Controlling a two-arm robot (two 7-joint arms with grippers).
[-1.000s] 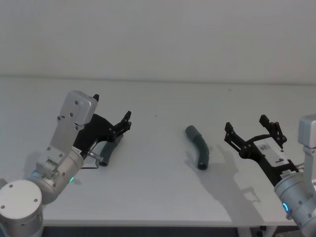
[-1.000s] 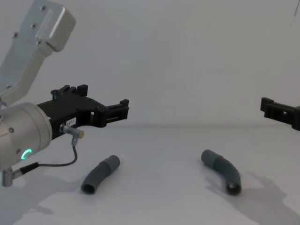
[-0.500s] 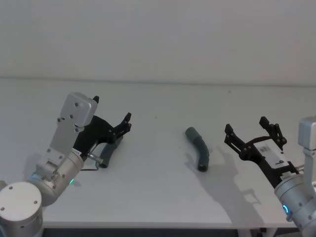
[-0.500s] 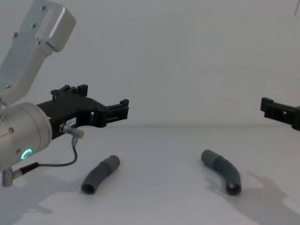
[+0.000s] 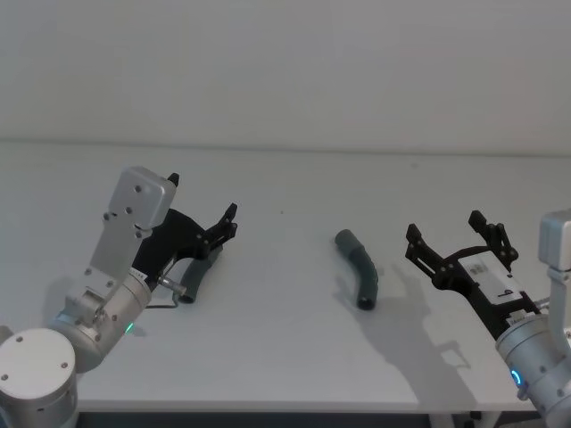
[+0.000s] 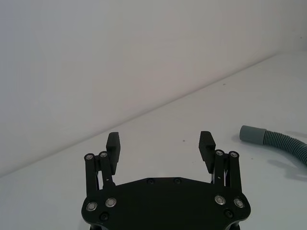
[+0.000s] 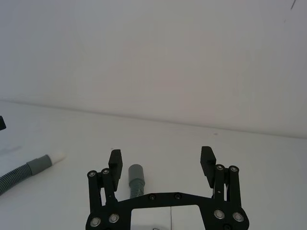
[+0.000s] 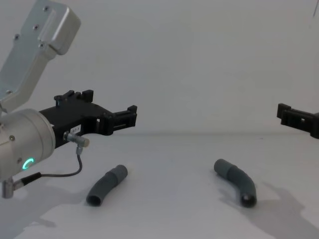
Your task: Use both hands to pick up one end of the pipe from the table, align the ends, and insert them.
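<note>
L tool (image 5: 203, 196) spread above L pipe piece (image 8: 106, 185), R tool (image 5: 444, 225) spread near R pipe piece (image 5: 360, 272).

The white table (image 5: 294, 187) carries two bent grey pipe pieces, and they lie flat and well apart. Seen from the head view, the left piece (image 8: 106, 185) is at 9 o'clock from the table's middle, and its length runs from 1 to 7 o'clock. The right piece (image 5: 359, 267) is at 3 o'clock and runs from 11 to 5 o'clock, with its open end (image 8: 247, 200) toward the robot.

The white label (image 5: 493, 272) on the right hand (image 5: 443, 223) is illegible.
</note>
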